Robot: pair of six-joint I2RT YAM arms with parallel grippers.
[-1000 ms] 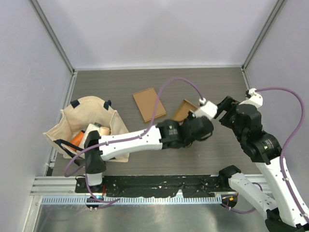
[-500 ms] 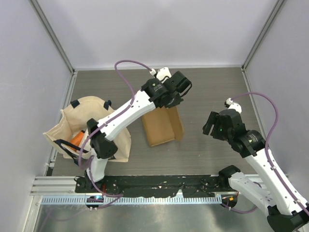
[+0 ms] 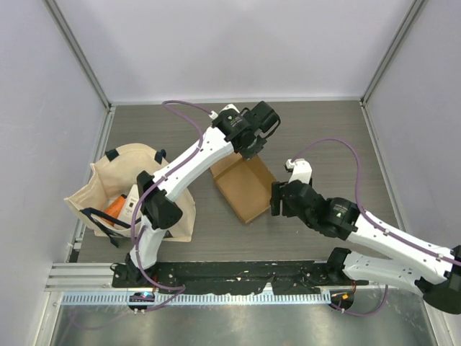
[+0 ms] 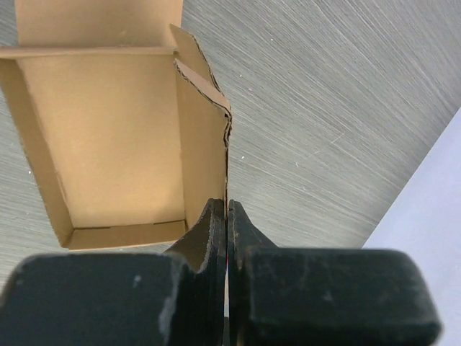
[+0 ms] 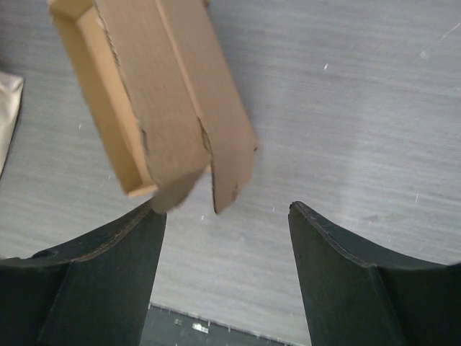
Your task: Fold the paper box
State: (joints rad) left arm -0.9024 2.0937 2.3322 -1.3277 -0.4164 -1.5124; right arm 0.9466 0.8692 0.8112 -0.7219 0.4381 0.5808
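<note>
Grey wood-grain table [image 3: 324, 137] under paper box [image 3: 245, 187]; pale walls [image 3: 230, 43] around.

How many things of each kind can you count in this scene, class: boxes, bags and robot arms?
Brown cardboard box: 1
Cream cloth tote bag: 1
White robot arms, left and right: 2
Total: 4

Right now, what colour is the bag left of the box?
The bag is cream, seen best from the top view.
</note>
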